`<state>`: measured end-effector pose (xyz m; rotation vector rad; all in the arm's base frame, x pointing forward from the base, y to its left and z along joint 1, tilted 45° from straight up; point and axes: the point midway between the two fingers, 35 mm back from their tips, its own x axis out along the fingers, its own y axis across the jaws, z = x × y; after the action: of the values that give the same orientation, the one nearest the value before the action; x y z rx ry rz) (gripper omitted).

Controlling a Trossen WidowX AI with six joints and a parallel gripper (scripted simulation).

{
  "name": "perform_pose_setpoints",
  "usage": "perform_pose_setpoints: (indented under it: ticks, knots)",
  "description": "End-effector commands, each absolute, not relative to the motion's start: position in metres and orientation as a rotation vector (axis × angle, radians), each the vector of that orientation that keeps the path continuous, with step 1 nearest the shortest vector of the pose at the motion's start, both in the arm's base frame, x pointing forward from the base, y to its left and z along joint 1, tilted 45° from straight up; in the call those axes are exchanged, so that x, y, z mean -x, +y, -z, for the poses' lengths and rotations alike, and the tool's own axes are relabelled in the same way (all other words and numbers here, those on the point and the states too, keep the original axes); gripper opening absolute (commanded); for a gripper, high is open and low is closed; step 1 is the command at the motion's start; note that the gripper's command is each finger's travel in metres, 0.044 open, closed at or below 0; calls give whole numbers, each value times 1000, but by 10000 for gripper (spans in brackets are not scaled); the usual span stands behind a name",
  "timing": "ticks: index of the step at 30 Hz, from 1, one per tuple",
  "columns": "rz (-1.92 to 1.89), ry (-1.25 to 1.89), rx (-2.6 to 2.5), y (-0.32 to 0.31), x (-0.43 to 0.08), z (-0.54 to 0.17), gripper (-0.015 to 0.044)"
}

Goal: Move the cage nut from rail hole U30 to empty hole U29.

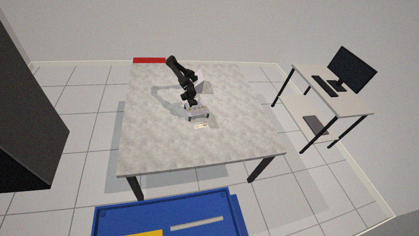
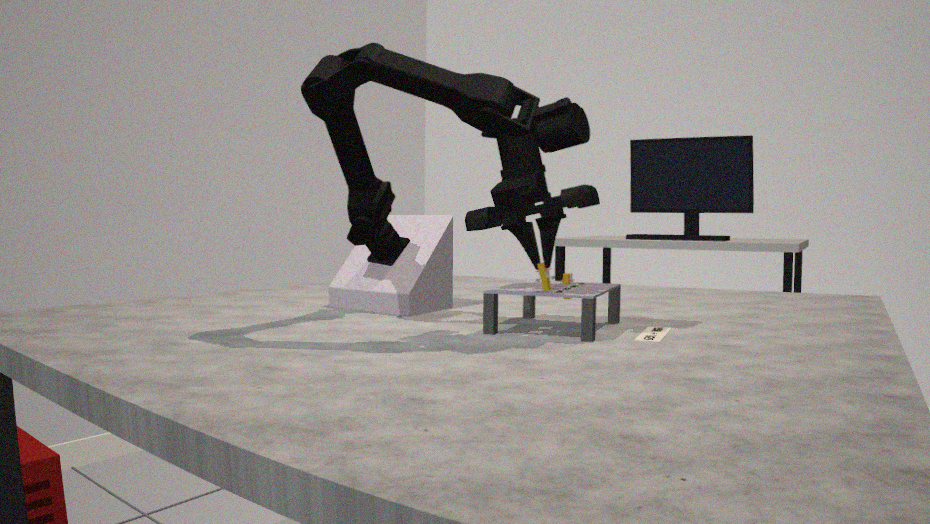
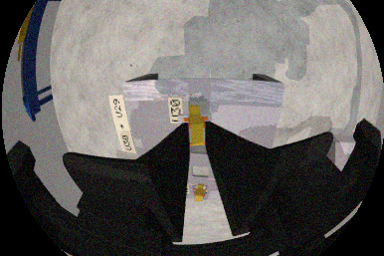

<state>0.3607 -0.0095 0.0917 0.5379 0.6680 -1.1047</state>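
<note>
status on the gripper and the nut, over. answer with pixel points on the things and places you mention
black gripper [image 2: 541, 267] [image 3: 196, 128] shut on yellow cage nut [image 2: 544, 276] [image 3: 197, 133]; nut by U30 label [image 3: 175, 110]; second, smaller-looking yellow nut [image 2: 567, 278] [image 3: 200, 192] close by

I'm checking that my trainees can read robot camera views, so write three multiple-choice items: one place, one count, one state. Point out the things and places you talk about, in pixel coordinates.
1. Where is the monitor [image 1: 352, 69] [image 2: 691, 173]?
A) On the side desk [image 1: 355, 113] [image 2: 775, 243]
B) On the floor
C) Inside the blue container

2. How many yellow nuts does the wrist view show?
A) None
B) Two
C) Five

3. What is the state of the gripper [image 2: 543, 267] [image 3: 198, 126]?
A) Wide open
B) Shut on nothing
C) Shut on a cage nut [image 2: 543, 276] [image 3: 197, 128]

Answers:
1. A: its stand rests on the desk top in the exterior view.
2. B: one at the fingertips, the other nut [image 2: 567, 278] [image 3: 200, 192] farther along the rail.
3. C: the fingertips close on both sides of the yellow nut.
</note>
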Motion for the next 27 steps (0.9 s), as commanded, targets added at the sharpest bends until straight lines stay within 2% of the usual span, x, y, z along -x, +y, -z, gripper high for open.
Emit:
perform_pose_setpoints:
  ticks: [1,27]
  knots:
    - [1109,662,-539,-10,-361,-93,29]
    - [1109,662,-539,-7,-360,-96,29]
